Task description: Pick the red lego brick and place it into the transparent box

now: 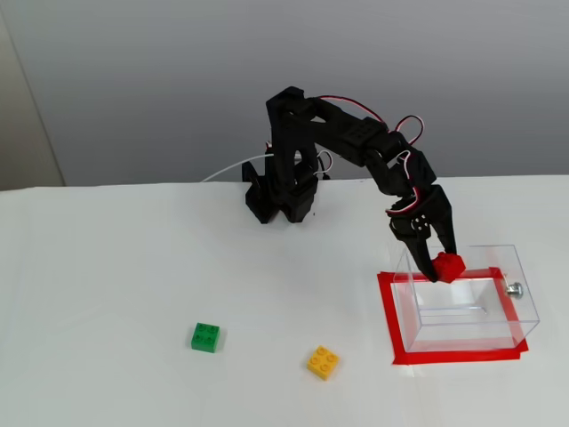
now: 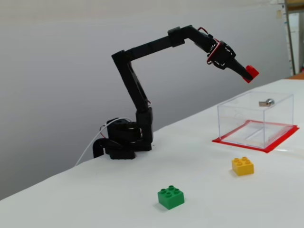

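Observation:
My gripper (image 1: pixel 443 265) (image 2: pixel 249 72) is shut on the red lego brick (image 1: pixel 450 267) (image 2: pixel 251 72) and holds it in the air. In both fixed views the brick hangs above the back left part of the transparent box (image 1: pixel 520 307) (image 2: pixel 237 121). The box is a clear rectangular box with a small silver knob (image 1: pixel 514 288) (image 2: pixel 269 102), and it stands on a red tape frame (image 1: pixel 389 320) (image 2: pixel 266 147). Nothing lies inside the box.
A green brick (image 1: pixel 205 337) (image 2: pixel 171 197) and a yellow-orange brick (image 1: pixel 323 361) (image 2: pixel 242 166) lie on the white table (image 1: pixel 116 294), in front of the arm's base (image 1: pixel 280 200) (image 2: pixel 122 142). A white cable (image 1: pixel 233 169) runs from the base.

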{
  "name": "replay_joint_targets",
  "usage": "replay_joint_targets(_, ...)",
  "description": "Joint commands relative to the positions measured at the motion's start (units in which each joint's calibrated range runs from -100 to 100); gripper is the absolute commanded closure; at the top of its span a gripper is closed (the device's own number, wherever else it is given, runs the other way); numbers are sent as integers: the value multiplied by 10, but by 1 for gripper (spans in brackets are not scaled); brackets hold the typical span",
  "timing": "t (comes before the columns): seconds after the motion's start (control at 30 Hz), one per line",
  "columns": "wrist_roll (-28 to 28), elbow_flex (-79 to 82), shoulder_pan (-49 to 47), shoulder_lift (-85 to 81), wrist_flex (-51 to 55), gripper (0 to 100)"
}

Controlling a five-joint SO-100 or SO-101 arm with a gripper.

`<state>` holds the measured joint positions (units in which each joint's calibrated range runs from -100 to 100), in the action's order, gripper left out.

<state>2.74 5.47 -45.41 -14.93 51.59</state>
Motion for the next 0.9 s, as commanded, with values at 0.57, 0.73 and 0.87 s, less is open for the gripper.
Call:
replay_joint_targets(0.57,1,-140,-105,165,1,91)
replay_joint_targets(0.73,1,-139,-105,191,1,91)
replay_joint_targets(0.87,-1,-141,-105,196,1,91)
